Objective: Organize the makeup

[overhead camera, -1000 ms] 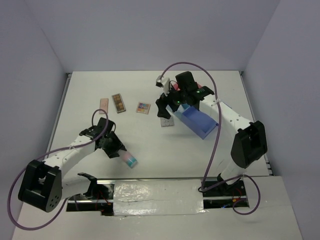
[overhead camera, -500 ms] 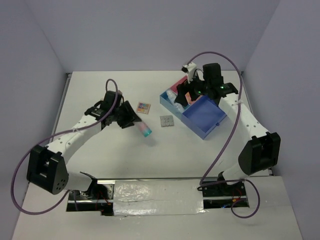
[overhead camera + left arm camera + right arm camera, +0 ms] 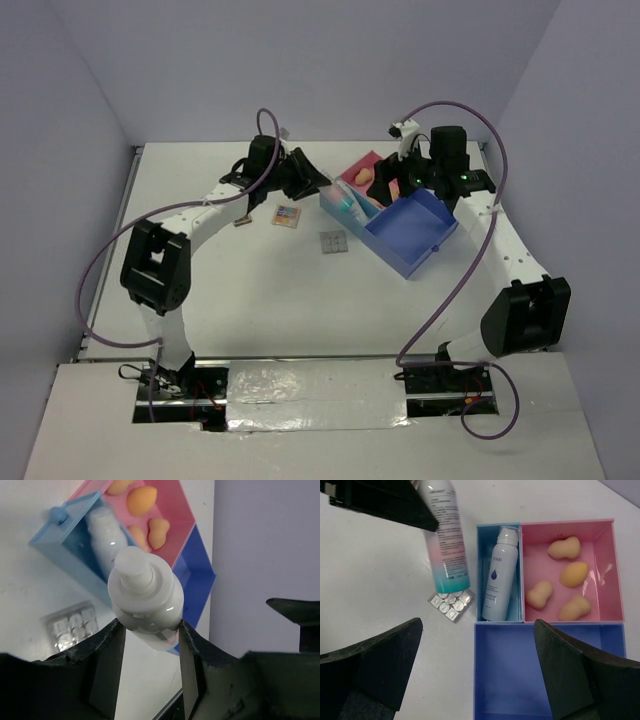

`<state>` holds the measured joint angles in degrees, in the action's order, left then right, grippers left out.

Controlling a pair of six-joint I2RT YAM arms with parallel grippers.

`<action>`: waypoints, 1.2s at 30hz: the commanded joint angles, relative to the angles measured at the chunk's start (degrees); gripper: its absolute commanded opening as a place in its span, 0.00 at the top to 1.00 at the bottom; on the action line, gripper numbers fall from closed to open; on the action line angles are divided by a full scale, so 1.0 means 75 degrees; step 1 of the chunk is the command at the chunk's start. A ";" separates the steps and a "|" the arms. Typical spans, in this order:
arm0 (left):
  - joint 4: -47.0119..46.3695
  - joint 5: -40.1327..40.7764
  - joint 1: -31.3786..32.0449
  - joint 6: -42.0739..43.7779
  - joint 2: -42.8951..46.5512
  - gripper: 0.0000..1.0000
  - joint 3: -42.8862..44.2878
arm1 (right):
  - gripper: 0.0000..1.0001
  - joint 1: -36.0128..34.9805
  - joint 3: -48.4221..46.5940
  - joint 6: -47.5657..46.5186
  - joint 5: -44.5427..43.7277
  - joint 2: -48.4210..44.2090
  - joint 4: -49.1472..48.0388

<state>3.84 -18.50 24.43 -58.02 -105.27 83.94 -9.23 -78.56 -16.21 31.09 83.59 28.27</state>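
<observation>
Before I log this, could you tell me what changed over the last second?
The left gripper, shut on the pink-and-teal tube, carried it from the near left up to the tray. The open right gripper rose higher over the tray. Tray and grey palette stayed put.

This was a robotics test lab. A white table [image 3: 250, 290] sat boxed in by plain pale walls [image 3: 300, 70] beyond and to either side of the left gripper [image 3: 150, 630] and right gripper [image 3: 477, 652]. Behind them, purple cables [image 3: 468, 270] looped down to a mounting edge covered in silver tape [image 3: 310, 385].
</observation>
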 commanded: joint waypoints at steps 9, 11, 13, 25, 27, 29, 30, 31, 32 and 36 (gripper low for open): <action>-0.1356 0.0626 0.0692 -0.0562 -0.1443 1.00 0.1650 | 0.00 0.0294 0.0409 0.0180 0.0179 -0.0610 -0.0523; -0.1180 0.0931 0.0786 -0.0456 -0.1608 1.00 0.1757 | 0.00 0.0317 0.0409 0.0192 0.0190 -0.0622 -0.0523; -0.0969 0.1153 0.0821 -0.0339 -0.1690 1.00 0.1851 | 0.00 0.0329 0.0409 0.0192 0.0202 -0.0634 -0.0512; -0.0195 0.1272 0.0903 0.0072 -0.2030 0.57 0.2027 | 0.01 0.0352 0.0514 0.0192 0.0319 -0.0634 -0.0524; -0.0183 0.1248 0.0927 0.0072 -0.2030 0.41 0.2062 | 0.00 0.0341 0.0549 0.0169 0.0331 -0.0646 -0.0535; -0.0137 0.1260 0.0950 0.0118 -0.2030 0.27 0.2097 | 0.00 0.0341 0.0585 0.0145 0.0331 -0.0657 -0.0524; -0.0148 0.1213 0.0950 0.0119 -0.2018 0.26 0.2120 | 0.01 0.0341 0.0596 0.0134 0.0308 -0.0657 -0.0512; -0.0137 0.1190 0.0950 0.0130 -0.2007 0.25 0.2143 | 0.00 0.0329 0.0596 0.0122 0.0319 -0.0646 -0.0512; -0.0102 0.1166 0.0950 0.0119 -0.2006 0.15 0.2179 | 0.00 0.0341 0.0596 0.0122 0.0319 -0.0646 -0.0512; -0.0183 0.1073 0.0950 0.0095 -0.1901 0.09 0.2156 | 0.00 0.0341 0.0585 0.0040 0.0307 -0.0622 -0.0454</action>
<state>4.78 -9.47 31.33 -58.37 -120.14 98.06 -7.09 -74.43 -15.07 32.40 80.84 26.30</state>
